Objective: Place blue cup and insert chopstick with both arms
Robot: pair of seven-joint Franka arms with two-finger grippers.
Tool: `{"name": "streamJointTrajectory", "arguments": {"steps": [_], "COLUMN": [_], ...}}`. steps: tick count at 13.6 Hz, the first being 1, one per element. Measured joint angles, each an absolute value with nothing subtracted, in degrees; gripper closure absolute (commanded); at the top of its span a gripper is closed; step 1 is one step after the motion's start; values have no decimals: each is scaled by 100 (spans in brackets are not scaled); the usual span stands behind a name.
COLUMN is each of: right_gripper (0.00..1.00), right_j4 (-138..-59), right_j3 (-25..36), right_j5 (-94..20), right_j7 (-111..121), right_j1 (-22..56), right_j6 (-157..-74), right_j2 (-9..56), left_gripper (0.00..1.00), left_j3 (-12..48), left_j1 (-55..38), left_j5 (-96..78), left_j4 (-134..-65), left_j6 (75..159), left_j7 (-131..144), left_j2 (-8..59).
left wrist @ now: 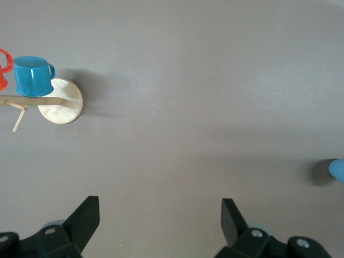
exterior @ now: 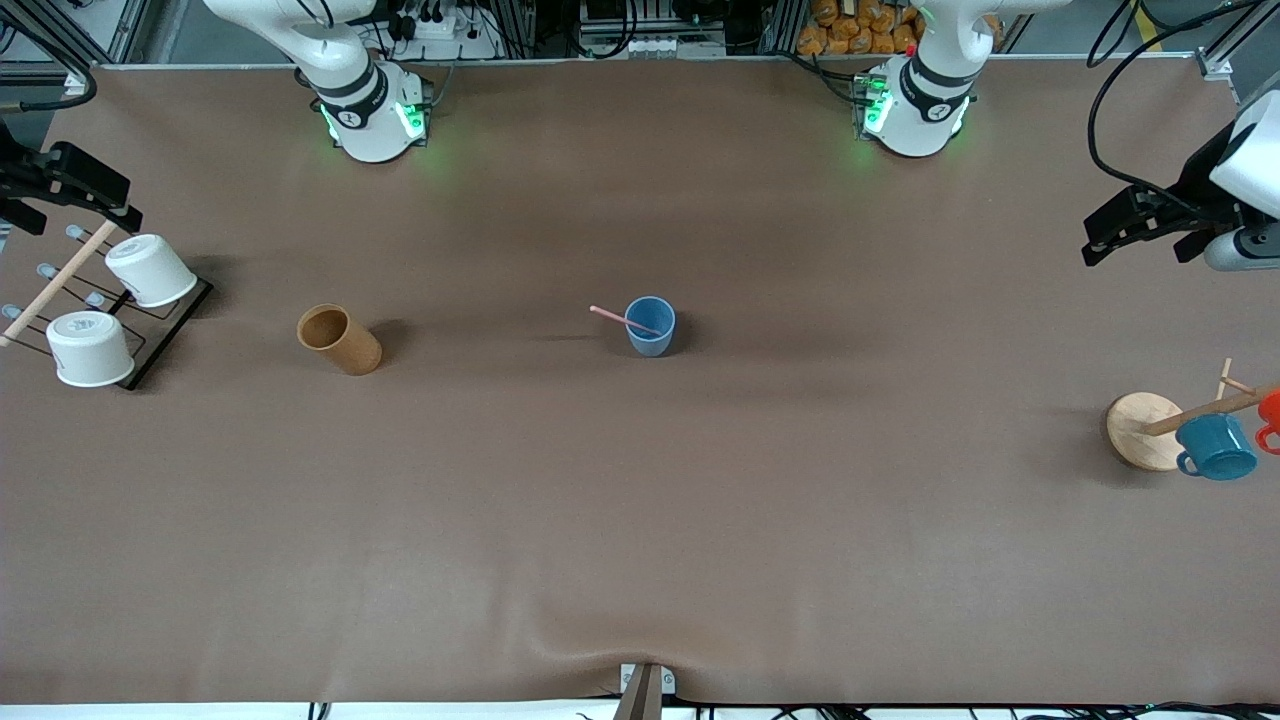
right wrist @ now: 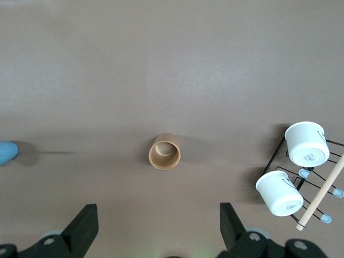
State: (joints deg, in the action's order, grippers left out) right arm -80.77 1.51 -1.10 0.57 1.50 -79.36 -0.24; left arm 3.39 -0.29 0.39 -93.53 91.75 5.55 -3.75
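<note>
The blue cup (exterior: pixel 651 326) stands upright in the middle of the table. The pale-pink chopstick (exterior: pixel 620 318) stands in it, its free end leaning out toward the right arm's end. My left gripper (exterior: pixel 1145 240) is open and empty, up over the table at the left arm's end. In the left wrist view the gripper (left wrist: pixel 159 215) shows only bare table between its fingers, with the cup's edge (left wrist: pixel 337 170) at the frame border. My right gripper (exterior: pixel 70 205) is open and empty up over the table at the right arm's end. It also shows in the right wrist view (right wrist: pixel 158 217), with the cup's edge (right wrist: pixel 7 152) at the border.
A tan cup (exterior: pixel 340 340) stands between the blue cup and a black wire rack (exterior: pixel 165 335) holding two white cups (exterior: pixel 150 270) and a wooden rod (exterior: pixel 55 285). A wooden mug stand (exterior: pixel 1145 430) with a teal mug (exterior: pixel 1216 447) and a red mug (exterior: pixel 1270 415) stands at the left arm's end.
</note>
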Motion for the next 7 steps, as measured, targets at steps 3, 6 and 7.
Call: {"name": "streamJointTrajectory", "arguments": {"steps": [3,6,7], "right_gripper": [0,0,0], "right_j4": [-8078,-8078,-8078], "right_j3": [151,151,151], "right_j5": [-108,-108,-108], "right_j7": [57,57,58], "right_j1": [150,150,150], "right_j6": [-7938,-7939,-7939], "right_j2": [-25,-25,-25], "left_gripper": [0,0,0], "left_j3": [339,339,339], "left_j1": [-33,-33,-33], "left_j5": [39,39,39], "left_j4": [-9343,-9343,-9343], "left_j6": [9109,9070,9053], "left_j7": [555,555,555], "left_j2": [-375,-375,-375]}}
